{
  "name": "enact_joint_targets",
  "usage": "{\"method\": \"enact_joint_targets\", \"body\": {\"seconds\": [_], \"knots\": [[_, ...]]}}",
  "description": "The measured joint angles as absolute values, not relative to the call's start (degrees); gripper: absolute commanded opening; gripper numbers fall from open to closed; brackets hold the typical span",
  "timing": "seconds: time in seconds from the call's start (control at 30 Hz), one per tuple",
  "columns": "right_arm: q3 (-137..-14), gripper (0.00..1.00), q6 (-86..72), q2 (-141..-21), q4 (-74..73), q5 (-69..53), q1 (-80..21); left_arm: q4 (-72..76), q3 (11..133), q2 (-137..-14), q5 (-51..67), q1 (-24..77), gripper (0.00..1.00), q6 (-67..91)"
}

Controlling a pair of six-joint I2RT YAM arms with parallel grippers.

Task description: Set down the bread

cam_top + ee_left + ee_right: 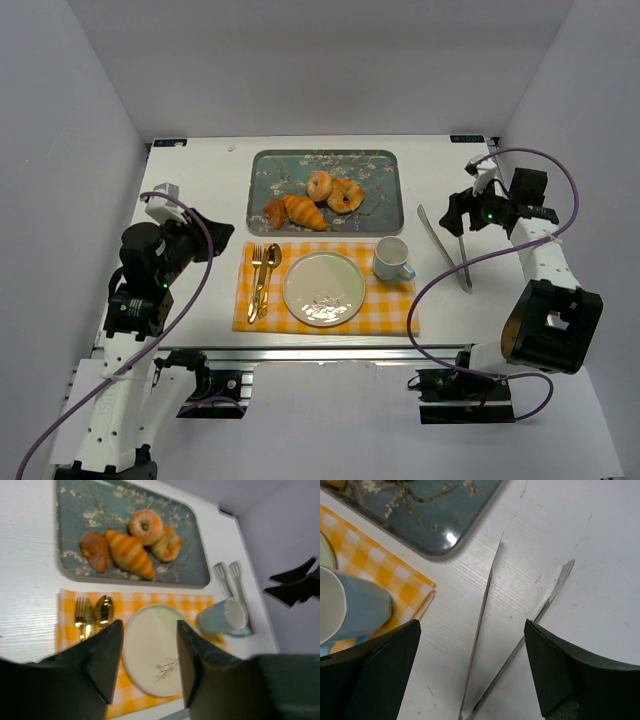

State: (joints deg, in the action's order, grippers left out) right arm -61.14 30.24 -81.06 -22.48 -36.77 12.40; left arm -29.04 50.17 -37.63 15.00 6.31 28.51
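Bread [305, 212] sits in neither pair of jaws: the right gripper [470, 630] is spread wide and empty, its fingers straddling both blades of the metal tongs [482, 620], which lie flat on the table [200, 170] just right of the yellow checked mat [380, 565]; the left gripper [148, 630] is only partly open and empty, hanging over the near side of the white plate [150, 655]. It lies on the blue floral tray [390, 165] at the back, one end against a dark pastry lump [95, 550], the two donuts [320, 185] just beside it. The step in hand looks like fetching the tongs, not the bread itself. How high the right fingers stand above them I cannot tell from the wrist view. Next, that gripper would need to sink, centre on the tongs toward their joined end, and close without skidding them across the table
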Motion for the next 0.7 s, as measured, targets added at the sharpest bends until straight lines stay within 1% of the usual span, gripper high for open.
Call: {"method": "enact_joint_targets", "body": {"seconds": [0.03, 0.07, 0.33, 0.57, 0.7], "knots": [[-60.4, 0.89, 30.2, -81.1, -22.3, -35.8, 12.3, -29.1, 50.0, -38.0, 15.3, 6.3, 0.69, 28.4], [-59.8, 0.89, 30.1, -81.1, -22.3, -35.1, 12.3, -28.8, 49.7, -38.4, 15.5, 6.3, 0.75, 28.6], [-57.2, 0.89, 30.5, -81.6, -22.1, -28.3, 10.3, -25.2, 47.2, -42.6, 18.2, 6.3, 0.77, 28.6], [-57.2, 0.89, 30.6, -88.8, -22.8, -20.4, 8.3, -21.5, 47.3, -52.0, 20.7, 6.3, 0.77, 27.9], [-57.1, 0.89, 30.6, -90.8, -24.0, -16.9, 7.7, -20.1, 47.3, -54.3, 21.5, 6.3, 0.77, 27.9]]}}
